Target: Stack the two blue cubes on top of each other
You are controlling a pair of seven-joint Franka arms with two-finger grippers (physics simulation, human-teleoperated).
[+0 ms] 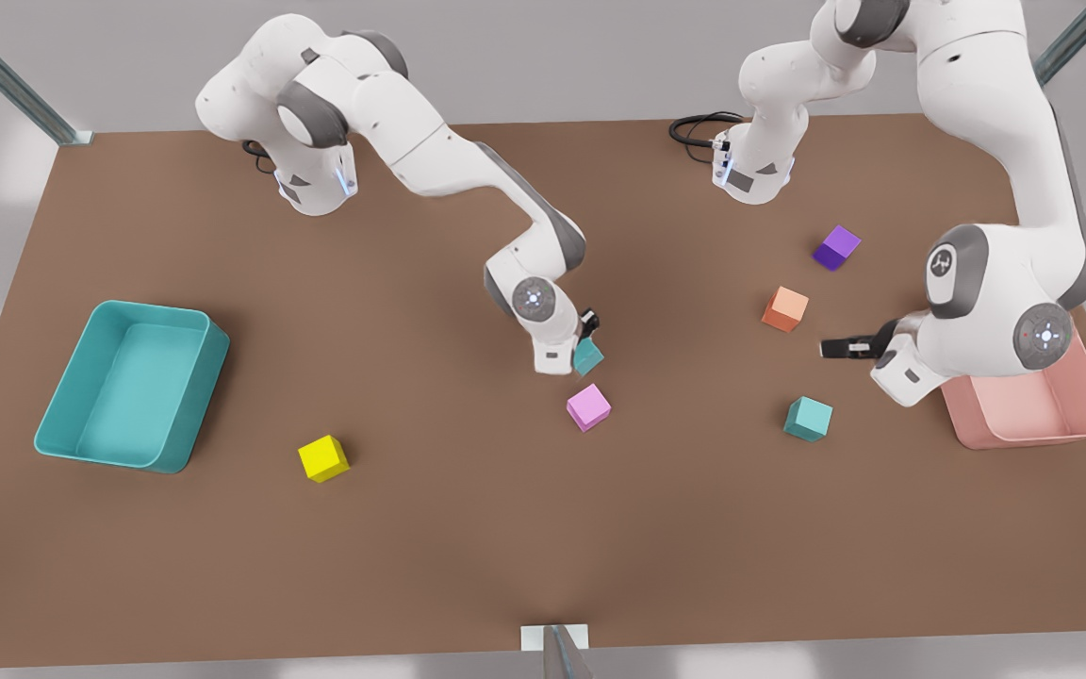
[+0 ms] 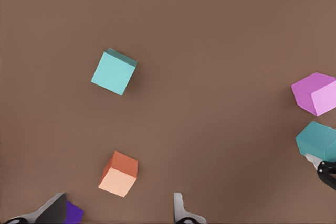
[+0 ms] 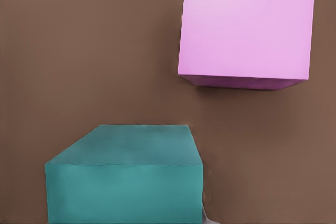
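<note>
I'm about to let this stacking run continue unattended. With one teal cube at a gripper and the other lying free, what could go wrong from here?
1. The right gripper has a teal cube right beside the pink cube; a low carry may knock the pink one.
2. The other teal cube lies near the left gripper, whose arm waits over it and could block the placing.
3. The held cube looks tilted, so it might land skewed and slide off.

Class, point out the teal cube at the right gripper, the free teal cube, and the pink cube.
Teal cube at the right gripper (image 1: 588, 357), front view, its visible side face.
Free teal cube (image 1: 809, 418), front view, centre of the cube.
Pink cube (image 1: 588, 406), front view, its top face.
</note>
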